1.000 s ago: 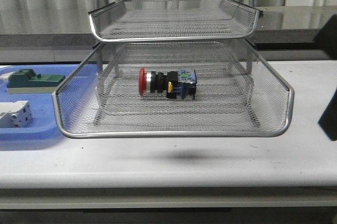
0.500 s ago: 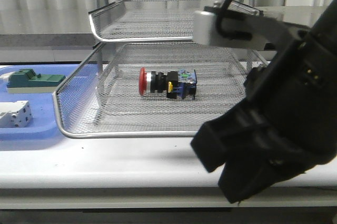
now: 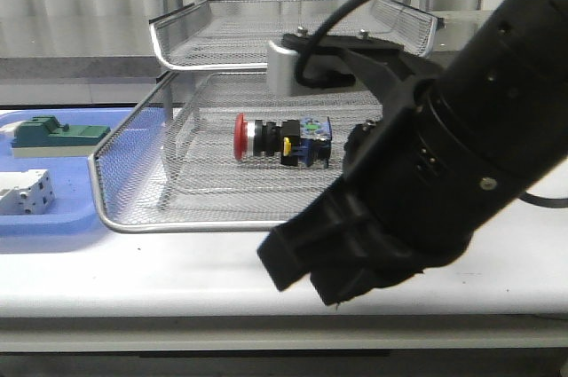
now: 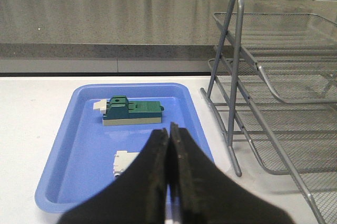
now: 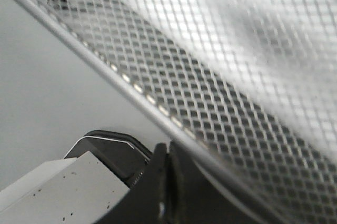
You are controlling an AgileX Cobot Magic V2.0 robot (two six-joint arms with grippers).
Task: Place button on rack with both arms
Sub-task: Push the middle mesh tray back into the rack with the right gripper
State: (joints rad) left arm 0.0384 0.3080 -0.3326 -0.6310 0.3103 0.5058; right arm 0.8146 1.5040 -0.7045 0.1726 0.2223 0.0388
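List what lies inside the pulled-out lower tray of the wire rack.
Only the button, on its side, red head pointing left. The right arm covers the tray's right front part on the rack, so anything there is hidden.

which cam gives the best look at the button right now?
Front view. The button lies on its side in the rack's pulled-out lower tray, red head to the left, fully visible beside the right arm. Neither wrist view shows it: the left sees the blue tray, the right only blurred mesh.
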